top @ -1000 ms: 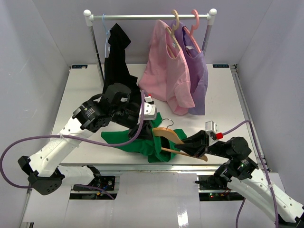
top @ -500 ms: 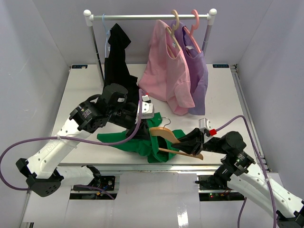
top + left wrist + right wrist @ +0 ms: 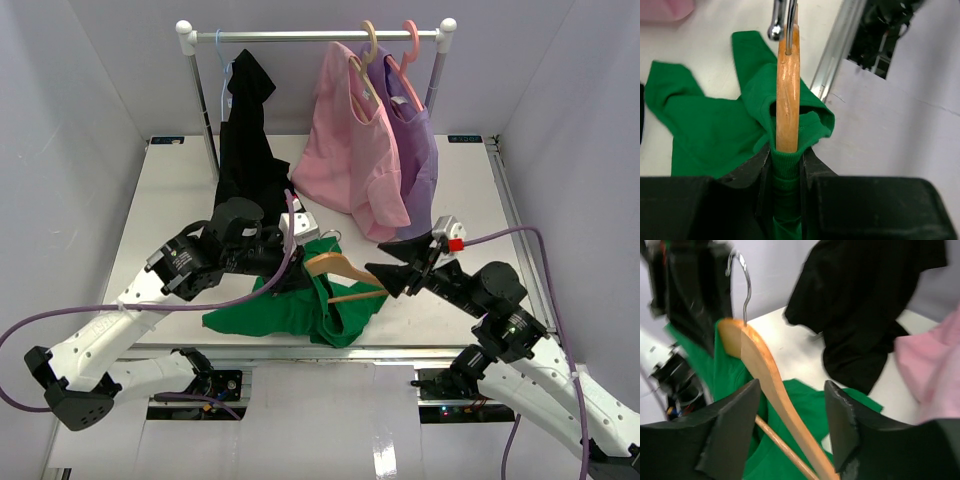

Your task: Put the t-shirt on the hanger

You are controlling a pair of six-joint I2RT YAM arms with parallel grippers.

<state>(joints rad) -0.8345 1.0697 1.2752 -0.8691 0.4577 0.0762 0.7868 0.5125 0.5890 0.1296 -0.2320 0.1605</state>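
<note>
In the lower centre of the overhead view, the bright green t-shirt (image 3: 290, 312) lies bunched on the white desk (image 3: 180, 190). The wooden hanger (image 3: 335, 268) sits over its upper edge, hook pointing toward the rack. The left tool (image 3: 786, 172) is clamped on the t-shirt's ribbed collar, and one hanger arm rises out of that collar. At right of centre, the right tool (image 3: 792, 390) has its fingers (image 3: 735, 430) spread apart on either side of the hanger's other arm, not gripping it.
</note>
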